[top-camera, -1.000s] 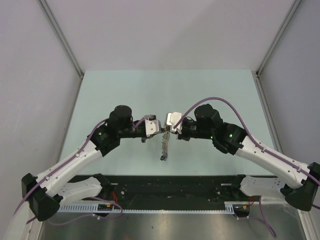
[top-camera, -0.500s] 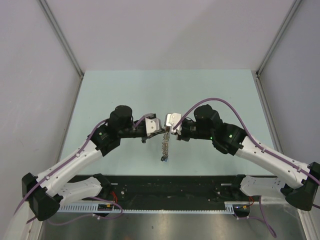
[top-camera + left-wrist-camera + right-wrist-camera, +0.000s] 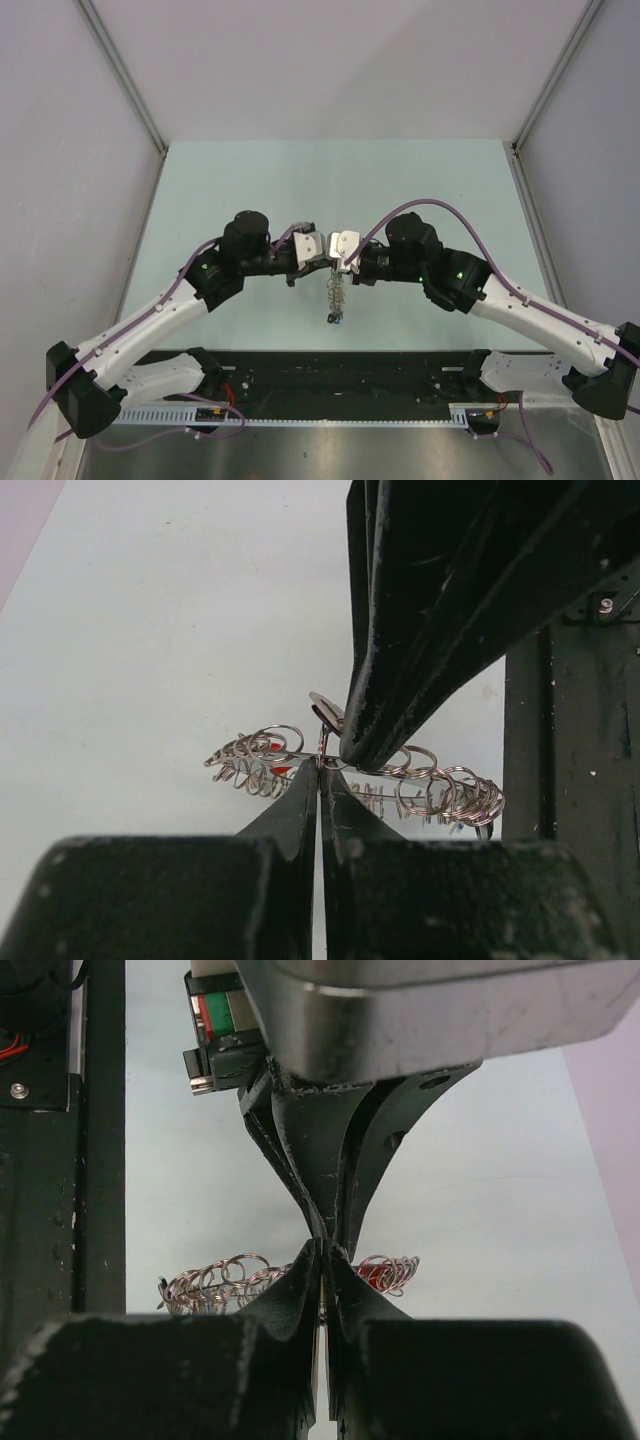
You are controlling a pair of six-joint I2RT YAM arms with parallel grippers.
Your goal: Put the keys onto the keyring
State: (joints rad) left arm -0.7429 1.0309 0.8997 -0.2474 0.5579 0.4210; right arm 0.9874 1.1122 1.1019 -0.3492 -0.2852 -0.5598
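Observation:
The keyring (image 3: 335, 292) hangs as a long bundle of small silver rings and keys between my two grippers over the middle of the table. My left gripper (image 3: 323, 262) is shut, its tips pinching the ring's wire (image 3: 318, 763). My right gripper (image 3: 340, 264) meets it tip to tip from the other side. Its jaws (image 3: 322, 1250) stand almost together, with a thin silver key between them. A silver key head (image 3: 325, 712) shows beside the right fingers (image 3: 400, 680). A red key head (image 3: 372, 1272) sits in the bundle, and a blue one (image 3: 330, 318) is at its lower end.
The pale green table (image 3: 250, 180) is walled by grey panels on three sides. A black rail (image 3: 320, 370) with the arm bases runs along the near edge, seen also as a dark strip (image 3: 570, 780) in the left wrist view.
The two grippers have drawn closer together, and the hanging bundle has shifted slightly right and towards the near edge. Both keep their hold.

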